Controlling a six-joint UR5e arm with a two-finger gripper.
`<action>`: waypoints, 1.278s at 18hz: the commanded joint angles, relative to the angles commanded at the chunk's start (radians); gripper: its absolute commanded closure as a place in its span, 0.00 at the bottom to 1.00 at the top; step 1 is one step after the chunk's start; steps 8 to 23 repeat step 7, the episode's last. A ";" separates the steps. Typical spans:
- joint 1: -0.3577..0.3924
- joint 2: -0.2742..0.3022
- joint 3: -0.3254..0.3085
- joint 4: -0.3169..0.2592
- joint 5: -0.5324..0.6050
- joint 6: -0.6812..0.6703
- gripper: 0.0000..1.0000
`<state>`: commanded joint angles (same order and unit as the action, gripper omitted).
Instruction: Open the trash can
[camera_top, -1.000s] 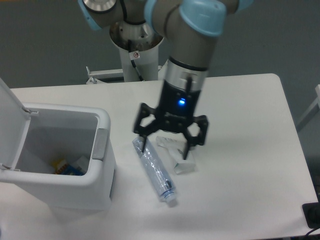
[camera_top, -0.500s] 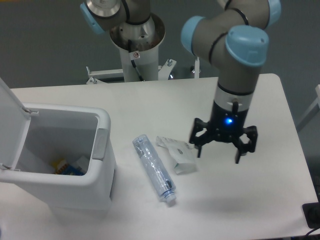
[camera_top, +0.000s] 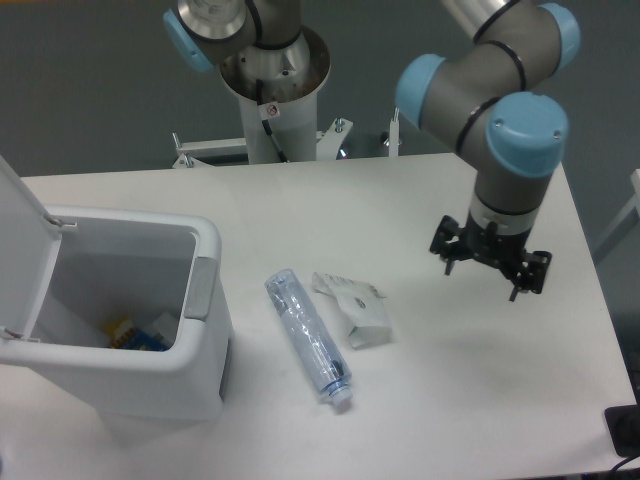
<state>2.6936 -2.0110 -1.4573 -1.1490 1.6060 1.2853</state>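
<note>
Standing lid-up, the white trash can (camera_top: 130, 340) shows litter inside; the end effector (camera_top: 489, 281) hangs spread, empty.

Cut off at left edge: raised flat lid (camera_top: 18, 215) of large white boxy plastic trash can (camera_top: 150, 375); contents inside too small to identify.

Hand (camera_top: 484, 279) downward, fingers spread, empty

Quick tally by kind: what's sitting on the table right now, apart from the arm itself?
Trash can, lid open: 1
Clear plastic bottle, lying on its side: 1
Crumpled white wrapper: 1
Total: 3
Some small colourful items lie inside the can, too hidden to count. The claw is open and empty, off to the right of the wrapper.
</note>
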 joint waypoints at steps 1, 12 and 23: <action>0.000 -0.006 0.003 0.005 0.011 0.026 0.00; 0.000 -0.009 -0.006 0.015 0.022 0.114 0.00; 0.000 -0.009 -0.006 0.015 0.022 0.114 0.00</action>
